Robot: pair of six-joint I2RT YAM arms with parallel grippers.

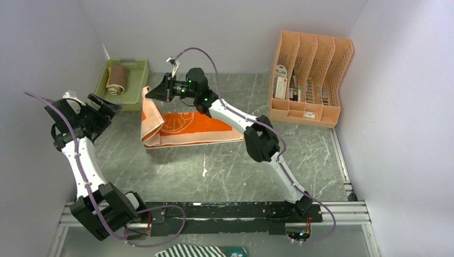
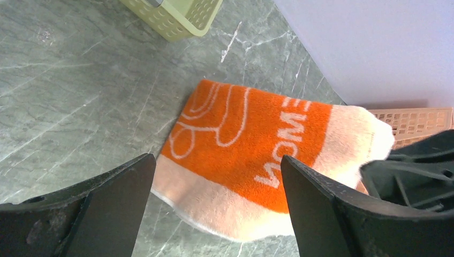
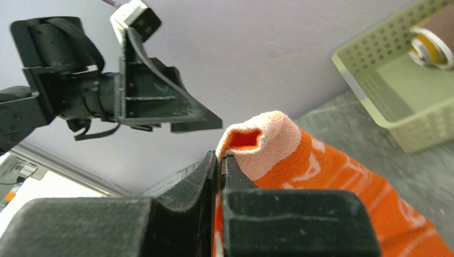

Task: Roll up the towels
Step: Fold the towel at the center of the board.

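The large orange towel (image 1: 193, 128) with white outline and lettering lies on the marble table, its left end folded and lifted. My right gripper (image 1: 151, 95) is shut on that lifted peach-edged corner; in the right wrist view (image 3: 220, 158) the towel (image 3: 300, 160) bulges out between the closed jaws. My left gripper (image 1: 105, 108) is open and empty, hovering left of the towel; in the left wrist view (image 2: 218, 176) the towel (image 2: 251, 144) lies between and beyond its spread fingers. The smaller tan towel (image 1: 116, 79) sits rolled in the green basket.
The pale green basket (image 1: 134, 88) stands at the back left, close to the towel's lifted end, and also shows in the right wrist view (image 3: 396, 101). An orange file organiser (image 1: 310, 80) stands at the back right. Walls enclose the table on three sides.
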